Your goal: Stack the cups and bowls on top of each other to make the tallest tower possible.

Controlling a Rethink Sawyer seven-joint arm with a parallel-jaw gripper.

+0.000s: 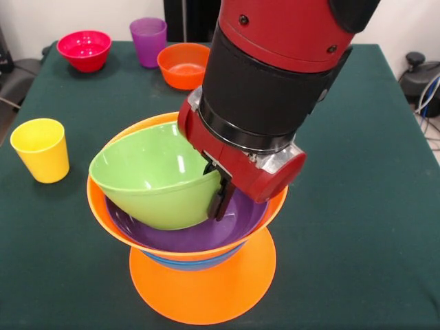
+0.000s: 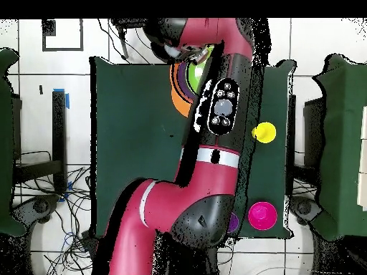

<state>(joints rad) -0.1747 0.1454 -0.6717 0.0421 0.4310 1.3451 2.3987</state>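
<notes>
The tower stands at the table's near middle: a large orange bowl upside down at the bottom, a blue bowl on it, then an upright large orange bowl holding a shallow purple bowl. A green bowl lies tilted inside the purple one, its mouth turned up and to the left. My gripper is shut on the green bowl's right rim. In the overhead view the arm hides most of the tower; only part of the green and purple bowls and an orange rim show.
A yellow cup stands alone at the left. Along the far edge are a pink-red bowl, a purple cup and a small orange-red bowl. The table is dark green.
</notes>
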